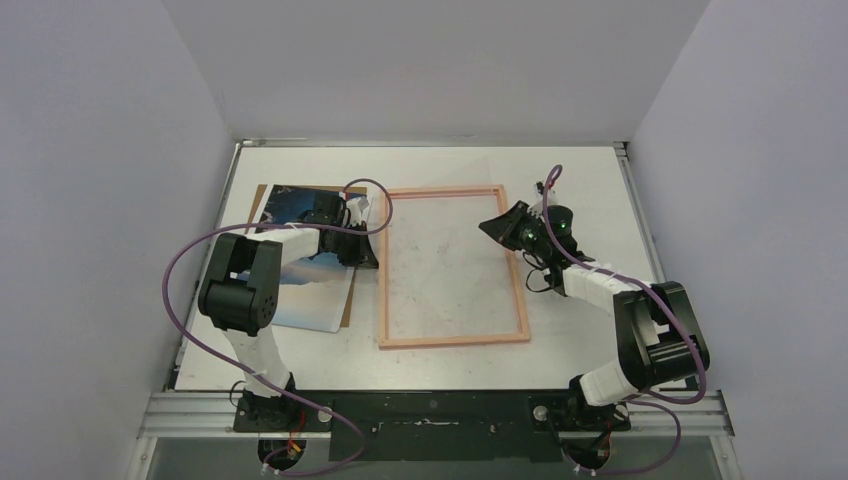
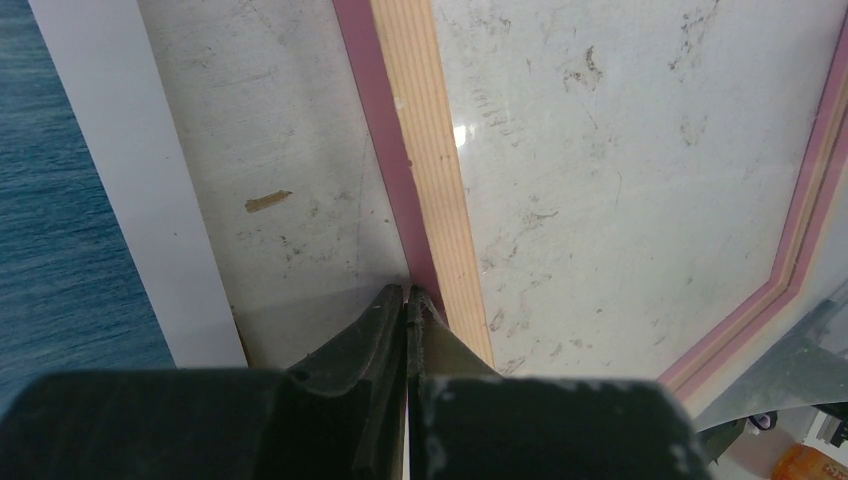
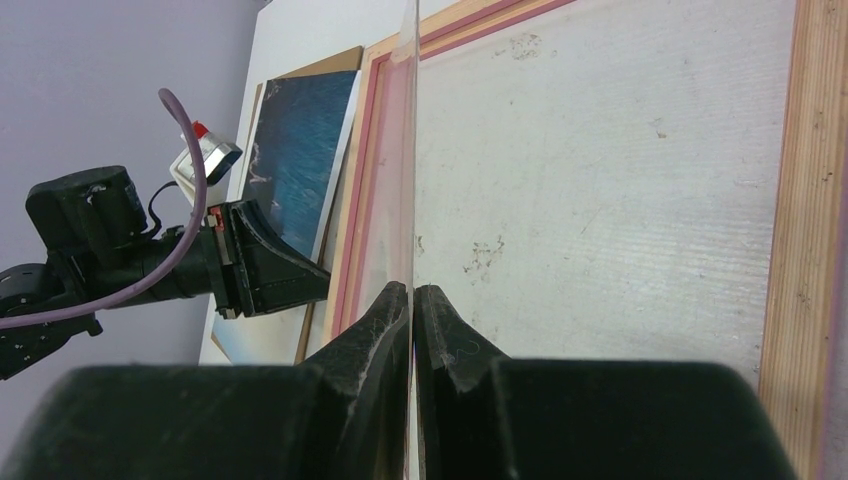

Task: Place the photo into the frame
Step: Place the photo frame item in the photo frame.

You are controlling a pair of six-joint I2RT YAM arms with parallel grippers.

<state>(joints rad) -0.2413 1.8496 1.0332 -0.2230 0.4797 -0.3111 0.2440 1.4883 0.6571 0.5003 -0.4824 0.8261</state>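
The frame point(image 1: 455, 340) lies flat mid-table, pale wood side up point(image 2: 430, 150) point(image 3: 815, 200). The photo point(image 1: 285, 205) rests left of it, dark blue at the far end and pale at the near end point(image 2: 50, 200) point(image 3: 300, 140). My right gripper point(image 1: 492, 228) point(image 3: 412, 290), at the right rail, is shut on the edge of a thin clear sheet point(image 3: 411, 150), which slopes over the frame opening. My left gripper point(image 1: 368, 215) point(image 2: 410, 290) is shut with its tips at the left rail's pink side. Whether it pinches anything is hidden.
A brown backing board point(image 1: 348, 300) lies under the photo and shows along its right edge point(image 3: 330, 60). My left arm reaches over the photo. The table's raised border runs along the left, back and right sides, with grey walls beyond.
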